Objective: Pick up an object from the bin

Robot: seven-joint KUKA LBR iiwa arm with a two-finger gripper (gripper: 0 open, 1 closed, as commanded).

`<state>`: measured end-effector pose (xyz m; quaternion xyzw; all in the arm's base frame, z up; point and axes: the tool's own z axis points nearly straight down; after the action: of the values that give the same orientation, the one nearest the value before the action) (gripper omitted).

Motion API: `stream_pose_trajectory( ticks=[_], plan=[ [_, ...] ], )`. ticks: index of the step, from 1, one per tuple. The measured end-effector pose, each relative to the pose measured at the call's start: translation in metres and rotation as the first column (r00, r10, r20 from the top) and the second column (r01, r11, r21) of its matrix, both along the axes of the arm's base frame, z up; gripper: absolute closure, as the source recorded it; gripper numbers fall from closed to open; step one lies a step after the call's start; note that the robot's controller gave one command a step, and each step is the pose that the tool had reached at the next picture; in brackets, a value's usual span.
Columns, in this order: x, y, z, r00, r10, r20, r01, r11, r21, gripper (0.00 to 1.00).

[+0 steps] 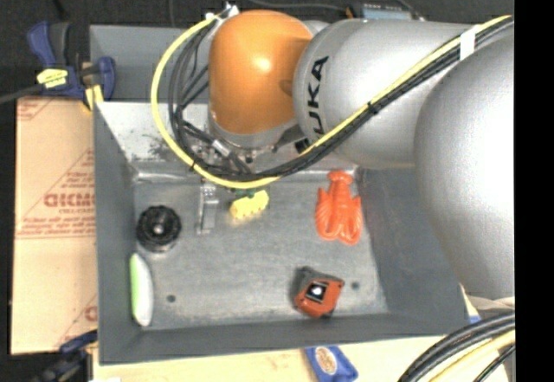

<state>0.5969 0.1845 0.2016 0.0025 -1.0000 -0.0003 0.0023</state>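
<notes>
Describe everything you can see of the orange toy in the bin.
The orange toy looks like a moulded, rubbery lobster or crayfish with a ridged body and stubby limbs. It lies flat on the grey floor of the bin, right of the middle, lengthwise up the view, its upper end close under the arm. Nothing visibly touches it: the yellow piece lies apart on its left, the black-and-orange gadget apart below it.

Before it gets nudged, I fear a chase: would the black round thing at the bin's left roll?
The black round thing seems to sit flat on its face, so it would probably slide, not roll. It looks solid and stiff, likely heavy for its size.
</notes>
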Motion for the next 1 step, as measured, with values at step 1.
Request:
stream_pose_trajectory(
  ticks=[1],
  plan=[
    [0.0016,-0.0011,0.0053,1.0,-0.005,0.008,0.005,1.0,0.002,0.0]
  ],
)
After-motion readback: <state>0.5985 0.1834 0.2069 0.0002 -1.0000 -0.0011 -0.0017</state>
